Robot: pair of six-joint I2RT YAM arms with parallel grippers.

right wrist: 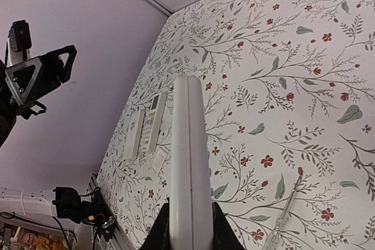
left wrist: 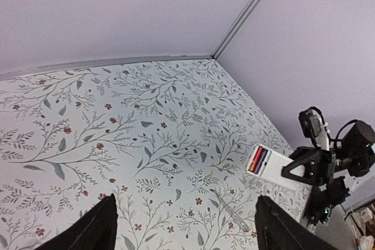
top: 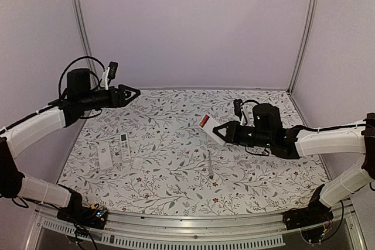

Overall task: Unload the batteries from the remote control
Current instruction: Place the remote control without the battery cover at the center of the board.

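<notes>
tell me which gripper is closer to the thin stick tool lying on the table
Right. The right gripper, shut on a remote, hangs close by the stick tool, just past its far end. The left gripper is open, far off toward the back left.

We are in what looks like a robotics lab test cell, not a home or shop. Plain pale walls (top: 193,27) meet at bare metal posts (top: 79,21) and box in a small counter (top: 176,174) under a flower-printed cover. A left arm (top: 35,130) and a right arm (top: 328,140) are bolted to a slotted metal rail (top: 193,222) along its near edge, with what may be circuit boards (top: 96,211) at their bases.
</notes>
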